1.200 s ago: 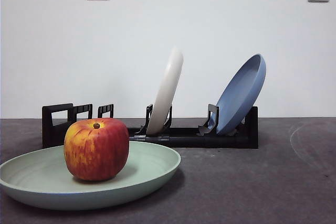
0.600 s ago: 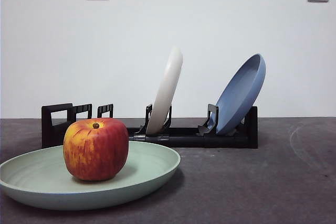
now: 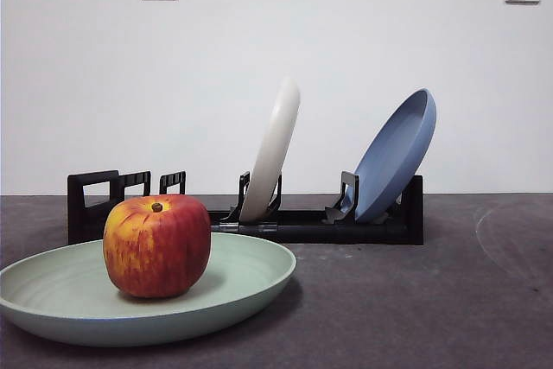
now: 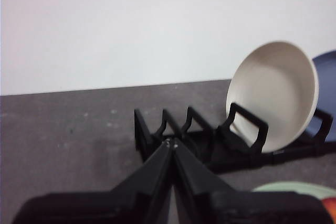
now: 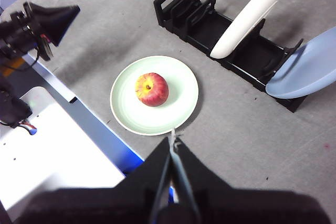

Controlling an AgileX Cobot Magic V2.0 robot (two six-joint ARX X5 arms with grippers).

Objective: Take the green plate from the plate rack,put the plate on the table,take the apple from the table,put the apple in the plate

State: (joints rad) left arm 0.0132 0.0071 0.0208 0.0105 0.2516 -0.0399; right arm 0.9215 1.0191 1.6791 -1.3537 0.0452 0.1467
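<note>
- Both grippers were clenched on nothing: the left gripper (image 4: 171, 142) hung with jaws pressed together near the plate rack's handle end, and the right gripper (image 5: 173, 139) hovered high above the surface, jaws likewise together, over the green plate's near rim.
- Dark grey surface (image 3: 415, 300) carried everything.
- Plate rack (image 3: 302, 224) stood along the far side, holding a cream-white plate (image 3: 273, 155) and a blue plate (image 3: 396, 157), each leaning in its own slot.
- Green plate (image 3: 251, 278) lay flat on the surface in front of the rack, apart from it.
- Apple (image 3: 157, 245) sat upright near the plate's middle, stem dimple up.
</note>
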